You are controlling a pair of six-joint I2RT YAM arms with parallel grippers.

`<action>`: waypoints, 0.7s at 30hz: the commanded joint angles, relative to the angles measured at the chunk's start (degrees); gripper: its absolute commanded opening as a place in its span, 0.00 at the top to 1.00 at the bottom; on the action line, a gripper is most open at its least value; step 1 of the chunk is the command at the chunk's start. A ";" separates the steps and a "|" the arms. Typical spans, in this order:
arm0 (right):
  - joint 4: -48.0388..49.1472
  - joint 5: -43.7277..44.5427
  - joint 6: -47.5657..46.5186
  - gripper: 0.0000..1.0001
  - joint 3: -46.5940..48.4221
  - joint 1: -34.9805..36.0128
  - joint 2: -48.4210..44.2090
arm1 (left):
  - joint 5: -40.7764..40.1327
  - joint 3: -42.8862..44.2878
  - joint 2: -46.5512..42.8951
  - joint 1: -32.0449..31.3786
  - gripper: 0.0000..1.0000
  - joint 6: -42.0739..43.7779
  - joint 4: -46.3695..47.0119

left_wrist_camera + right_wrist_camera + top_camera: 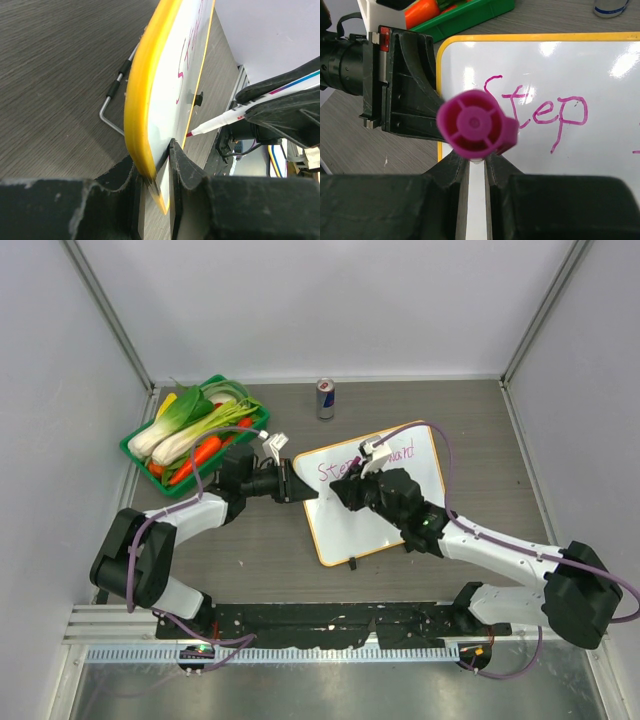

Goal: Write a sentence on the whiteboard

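The whiteboard (372, 530) is propped at a tilt on the table between the arms, white with a yellow-orange rim. My left gripper (300, 486) is shut on its left edge; in the left wrist view the jaws (160, 156) pinch the rim (142, 95). My right gripper (358, 476) is over the board's upper left, shut on a pink marker (472, 122) seen end-on. The marker tip (190, 133) is a little off the board's surface. Of the sentence, pink "Step" (545, 112) shows, and the top line runs on to "ward" (400, 453). No second line shows.
A green basket (136, 448) of vegetables stands at the back left, close behind my left gripper. A drinks can (325, 398) stands at the back centre. A black clip (352, 562) sits on the board's near edge. A bent wire stand (112, 97) is behind the board.
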 commanded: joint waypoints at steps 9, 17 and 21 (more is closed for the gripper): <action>3.79 4.66 0.56 0.98 0.26 0.42 1.82 | -7.05 -1.52 2.20 -1.74 1.00 8.79 -5.13; 2.47 4.84 0.82 0.99 -1.15 0.42 1.82 | -6.96 -1.17 2.72 -2.00 1.00 9.06 -5.57; 1.94 4.93 0.99 0.98 -2.03 0.42 1.47 | -6.87 -0.99 2.72 -2.26 1.00 9.14 -5.66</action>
